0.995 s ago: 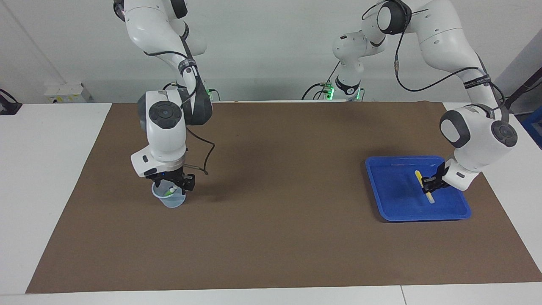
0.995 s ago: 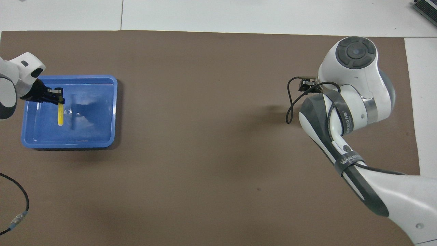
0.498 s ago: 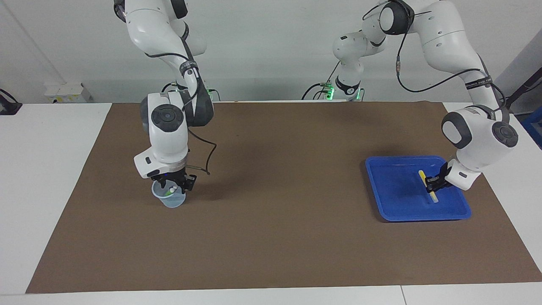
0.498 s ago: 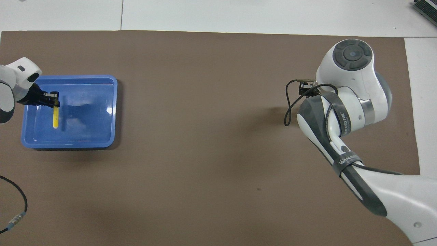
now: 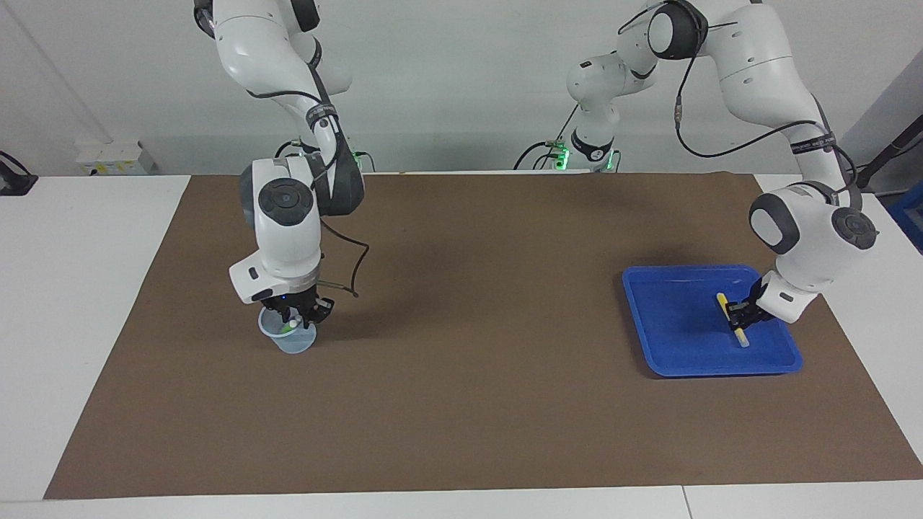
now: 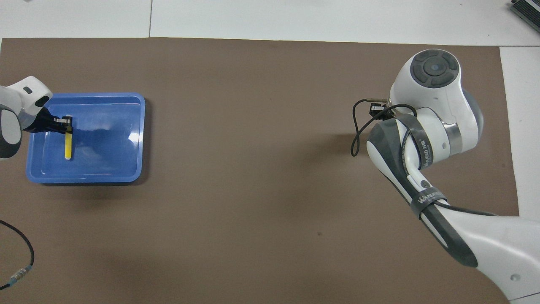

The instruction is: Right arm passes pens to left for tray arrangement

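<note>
My left gripper (image 5: 737,317) (image 6: 66,124) is shut on a yellow pen (image 5: 722,298) (image 6: 67,147) low inside the blue tray (image 5: 670,317) (image 6: 109,160). It holds the pen near the tray's edge at the left arm's end, with the pale cap end pointing away from the robots. My right gripper (image 5: 294,317) points down into a small clear cup (image 5: 292,343), around the whitish cap of a green pen (image 5: 286,329) that leans in the cup. In the overhead view the right arm hides the cup and the gripper's tips.
A brown mat (image 5: 469,375) covers most of the white table (image 5: 79,288). A loose black cable (image 6: 21,253) hangs from the left arm above the mat. The cup and the tray stand at the two ends of the mat.
My left gripper has carried the yellow pen toward the tray's edge at the left arm's end and a little lower. My right wrist has shifted slightly over the cup.
</note>
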